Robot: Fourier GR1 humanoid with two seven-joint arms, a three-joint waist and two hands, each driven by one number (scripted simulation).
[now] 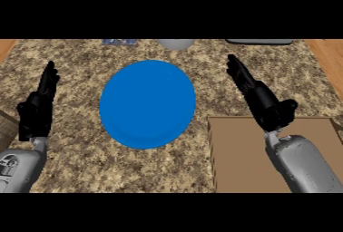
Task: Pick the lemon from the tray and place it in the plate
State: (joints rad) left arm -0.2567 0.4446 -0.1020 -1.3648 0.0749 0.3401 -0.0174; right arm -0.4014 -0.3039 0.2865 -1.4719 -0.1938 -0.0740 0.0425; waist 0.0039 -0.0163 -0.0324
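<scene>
Two hands in view, both with straight fingers, neither holding anything. Nearest, at the right, a brown tray [234, 154] lies flat on the counter [74, 158]; its bare surface shows no lemon. The right grey forearm crosses over it and could be covering something, so I cannot tell where the lemon is. Task looks not yet started, judging by the bare plate.

Risk first: with the lemon unseen, a reach down onto the tray would be blind. The right hand could nudge the fruit off the tray's edge, since a lemon rolls easily. Second risk: the tray sits just beside the plate, so a sideways swing could clip the plate's rim and shift it.

Middle of the counter: a blue plate [147, 104], nothing on it, between the two hands.

Right hand [264, 102] is above the tray's far edge, fingers extended toward the far side, thumb out to the right. Left hand [36, 111] shows near the left edge, fingers straight and pointing far, resting.

Far edge: a grey round object [175, 43], a small blue item [119, 42] to its left and a dark flat thing [258, 41] at far right, all cut off, unidentifiable.
</scene>
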